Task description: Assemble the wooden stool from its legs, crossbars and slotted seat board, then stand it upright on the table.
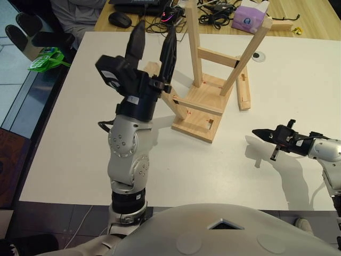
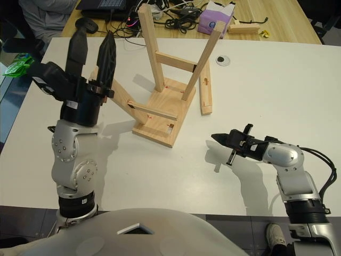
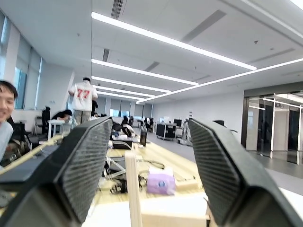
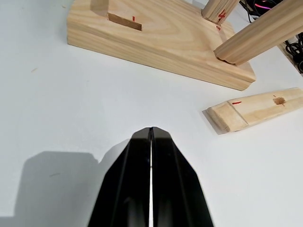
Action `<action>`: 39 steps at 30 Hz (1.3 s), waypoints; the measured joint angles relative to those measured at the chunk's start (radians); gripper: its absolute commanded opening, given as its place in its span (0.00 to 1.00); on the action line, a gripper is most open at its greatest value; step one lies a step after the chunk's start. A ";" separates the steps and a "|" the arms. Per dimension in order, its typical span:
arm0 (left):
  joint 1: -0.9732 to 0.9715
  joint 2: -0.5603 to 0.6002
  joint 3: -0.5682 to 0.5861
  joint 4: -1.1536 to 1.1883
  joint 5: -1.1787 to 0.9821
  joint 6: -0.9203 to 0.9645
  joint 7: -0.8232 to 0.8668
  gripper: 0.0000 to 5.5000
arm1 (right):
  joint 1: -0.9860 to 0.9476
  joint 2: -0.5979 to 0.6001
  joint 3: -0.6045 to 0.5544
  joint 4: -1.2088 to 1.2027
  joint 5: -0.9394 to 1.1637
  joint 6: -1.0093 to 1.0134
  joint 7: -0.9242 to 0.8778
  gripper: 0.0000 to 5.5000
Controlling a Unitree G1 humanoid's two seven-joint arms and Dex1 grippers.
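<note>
The seat board (image 1: 200,114) lies upside down mid-desk (image 1: 80,160), probably so legs enter from above. Two legs (image 1: 194,42) stand and a loose leg (image 1: 244,93) lies beside. The left tool (image 1: 154,37) is open and raised. The right tool (image 1: 258,133), closed and empty, hovers near the desk's right edge.

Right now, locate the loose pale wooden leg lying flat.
In the head views the loose leg lies on the white table, just right of the slotted seat board, ahead of the right gripper.
</note>
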 measured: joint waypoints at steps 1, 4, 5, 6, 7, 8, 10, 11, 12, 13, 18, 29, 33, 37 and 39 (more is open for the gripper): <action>-0.015 0.000 0.019 -0.014 0.000 0.005 0.018 0.54 | -0.001 0.001 0.002 0.005 -0.001 -0.004 0.000 0.00; -0.093 -0.009 0.086 -0.060 0.000 0.039 0.089 0.54 | -0.022 0.012 0.003 0.031 -0.004 -0.008 -0.021 0.00; -0.122 -0.010 0.102 -0.074 -0.003 0.049 0.107 0.54 | -0.035 0.017 0.003 0.036 -0.008 -0.010 -0.027 0.00; -0.150 -0.010 0.123 -0.085 -0.011 0.054 0.122 0.54 | -0.045 0.022 0.002 0.040 -0.009 -0.016 -0.040 0.00; -0.182 -0.008 0.168 -0.084 -0.021 0.054 0.142 0.54 | -0.050 0.034 0.001 0.043 -0.009 -0.016 -0.052 0.00; -0.200 -0.001 0.220 -0.072 -0.031 0.051 0.161 0.54 | -0.051 0.048 0.001 0.044 -0.009 -0.016 -0.065 0.00; -0.217 0.011 0.329 0.003 -0.051 0.040 0.206 0.54 | -0.061 0.081 -0.012 0.045 0.001 0.011 -0.109 0.00; -0.214 0.011 0.386 0.053 -0.057 0.037 0.232 0.55 | -0.078 0.100 -0.022 0.045 0.006 0.030 -0.137 0.03; -0.205 0.011 0.426 0.095 -0.062 0.026 0.247 0.55 | -0.094 0.123 -0.038 0.044 0.020 0.055 -0.172 0.05; -0.180 0.009 0.457 0.139 -0.061 0.008 0.258 0.55 | -0.110 0.145 -0.053 0.043 0.025 0.077 -0.212 0.09; -0.097 -0.017 0.470 0.221 -0.028 -0.039 0.275 0.55 | -0.115 0.208 -0.066 0.073 0.016 0.154 -0.330 0.28; -0.102 -0.058 0.398 0.229 -0.002 -0.048 0.298 0.55 | -0.291 0.493 -0.106 0.075 0.153 0.448 -0.590 0.61; -0.111 -0.058 0.405 0.248 -0.024 -0.048 0.297 0.55 | -0.306 0.512 -0.099 0.122 0.101 0.450 -0.649 0.72; -0.111 -0.057 0.408 0.261 -0.031 -0.049 0.295 0.55 | -0.315 0.543 -0.097 0.162 0.095 0.504 -0.677 0.86; -0.112 -0.056 0.412 0.270 -0.031 -0.057 0.293 0.55 | -0.323 0.555 -0.102 0.174 0.105 0.537 -0.680 0.90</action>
